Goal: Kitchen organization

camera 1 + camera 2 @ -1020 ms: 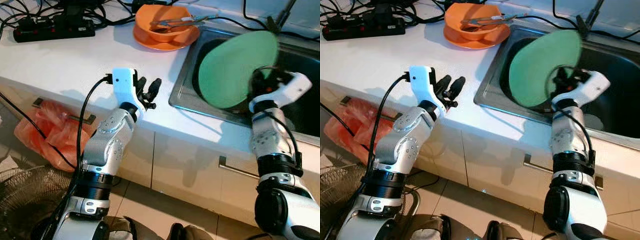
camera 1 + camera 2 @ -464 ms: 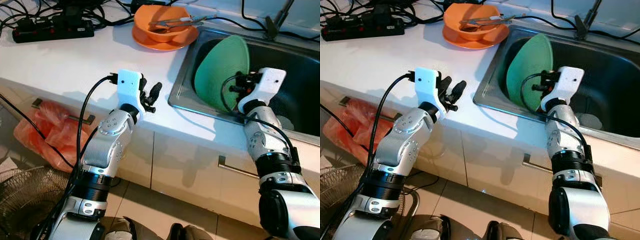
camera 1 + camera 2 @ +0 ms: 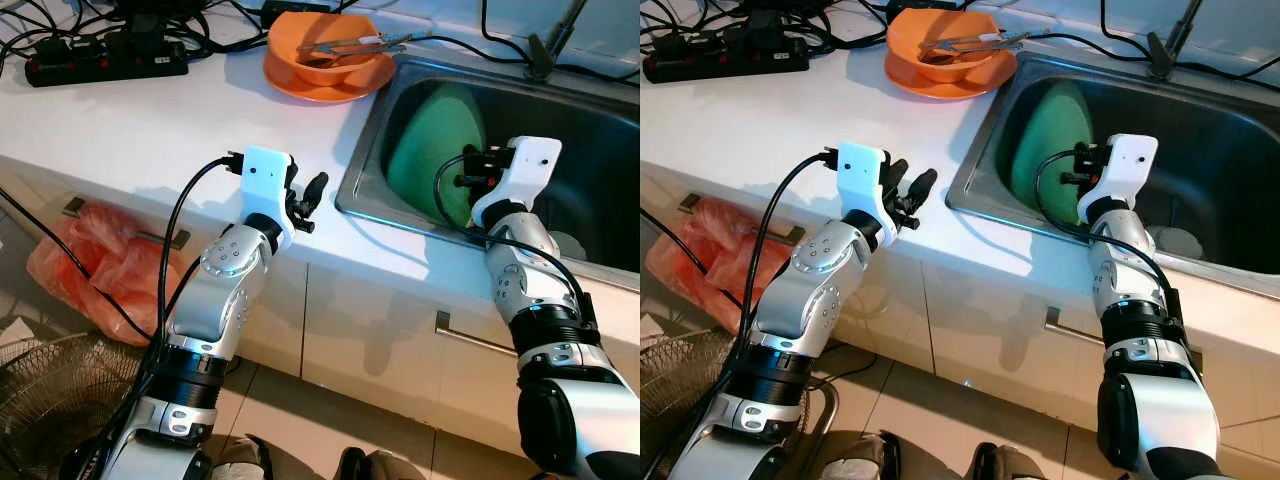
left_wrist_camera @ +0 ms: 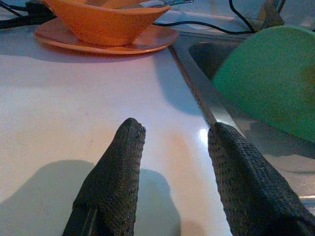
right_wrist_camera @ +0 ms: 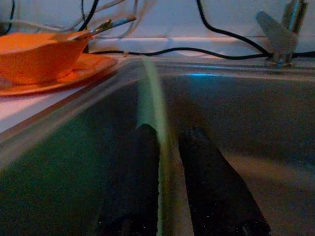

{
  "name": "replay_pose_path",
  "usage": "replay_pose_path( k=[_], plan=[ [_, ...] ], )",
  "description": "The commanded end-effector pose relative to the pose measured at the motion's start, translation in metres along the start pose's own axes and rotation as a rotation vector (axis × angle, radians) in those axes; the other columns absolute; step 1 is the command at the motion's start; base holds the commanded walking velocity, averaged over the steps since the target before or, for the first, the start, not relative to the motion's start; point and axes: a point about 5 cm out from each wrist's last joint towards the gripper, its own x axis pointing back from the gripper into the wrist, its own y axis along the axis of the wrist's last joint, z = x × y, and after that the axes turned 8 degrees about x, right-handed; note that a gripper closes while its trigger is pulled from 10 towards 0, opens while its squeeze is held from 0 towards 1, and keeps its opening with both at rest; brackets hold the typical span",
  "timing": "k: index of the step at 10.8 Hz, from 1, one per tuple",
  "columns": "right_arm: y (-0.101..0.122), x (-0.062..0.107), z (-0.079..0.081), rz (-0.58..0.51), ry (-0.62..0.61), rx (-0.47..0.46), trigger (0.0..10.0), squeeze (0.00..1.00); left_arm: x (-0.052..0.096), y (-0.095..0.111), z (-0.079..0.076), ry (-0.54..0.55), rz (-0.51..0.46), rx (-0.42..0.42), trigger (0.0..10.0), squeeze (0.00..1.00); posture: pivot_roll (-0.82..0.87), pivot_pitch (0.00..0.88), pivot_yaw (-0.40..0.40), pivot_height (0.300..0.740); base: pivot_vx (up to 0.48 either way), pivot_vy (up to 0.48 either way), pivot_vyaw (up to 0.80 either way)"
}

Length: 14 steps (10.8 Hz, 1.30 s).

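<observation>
Inside the sink (image 3: pixel 600 110), the right gripper (image 3: pixel 468 172) pinches a green plate (image 3: pixel 432 140) (standing on edge); the left gripper (image 3: pixel 305 195) rests, fingers spread, on the tabletop (image 3: pixel 130 120).

You cannot see the lower part of the green plate (image 3: pixel 437 140), hidden behind the sink wall (image 3: pixel 372 150) and the right gripper (image 5: pixel 167 162); the wrist view blurs its rim. The faucet (image 3: pixel 555 40) is cut at the top edge. Utensils in the orange bowl (image 3: pixel 325 45) are too small to identify
</observation>
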Motion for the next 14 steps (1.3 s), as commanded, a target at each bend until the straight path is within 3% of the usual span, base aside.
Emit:
replay_pose_path(
  k=[1, 3, 4, 10, 11, 12, 13, 14],
  plan=[
    [-0.015, 0.005, 0.003, 0.057, 0.005, -0.024, 10.0, 1.00, 0.000, -0.003, -0.003, -0.010, 0.006, -0.007, 10.0, 0.00, 0.07, 0.159, -0.053, 0.740, 0.000, 0.000, 0.00],
    [-0.013, 0.004, 0.003, 0.052, 0.003, -0.026, 10.0, 1.00, 0.000, -0.004, -0.004, -0.014, 0.006, -0.008, 10.0, 0.00, 0.07, 0.152, -0.052, 0.740, 0.000, 0.000, 0.00],
    [-0.010, 0.003, 0.004, 0.033, 0.001, -0.033, 10.0, 0.00, 0.001, -0.003, -0.003, -0.011, 0.003, -0.008, 10.0, 0.00, 0.07, 0.148, -0.052, 0.740, 0.000, 0.000, 0.00],
    [0.021, -0.005, 0.008, -0.108, 0.020, -0.084, 10.0, 0.00, -0.001, -0.001, -0.002, 0.005, -0.022, 0.001, 10.0, 0.00, 0.07, 0.163, -0.058, 0.740, 0.000, 0.000, 0.00],
    [0.019, -0.004, 0.008, -0.097, 0.028, -0.080, 10.0, 0.05, 0.000, -0.002, -0.003, 0.006, -0.021, 0.005, 10.0, 0.00, 0.07, 0.166, -0.062, 0.740, 0.000, 0.000, 0.00],
    [0.017, -0.004, 0.009, -0.086, 0.034, -0.085, 10.0, 1.00, 0.000, -0.003, -0.002, 0.007, -0.020, 0.007, 10.0, 0.00, 0.07, 0.167, -0.061, 0.740, 0.000, 0.000, 0.00],
    [0.017, -0.004, 0.009, -0.083, 0.025, -0.074, 10.0, 1.00, 0.000, -0.003, -0.002, 0.008, -0.018, 0.007, 10.0, 0.00, 0.07, 0.167, -0.061, 0.740, 0.000, 0.000, 0.00],
    [0.018, -0.004, 0.008, -0.082, 0.022, -0.065, 10.0, 0.00, 0.000, -0.003, -0.002, 0.008, -0.018, 0.006, 10.0, 0.00, 0.07, 0.165, -0.062, 0.740, 0.000, 0.000, 0.00]
  ],
)
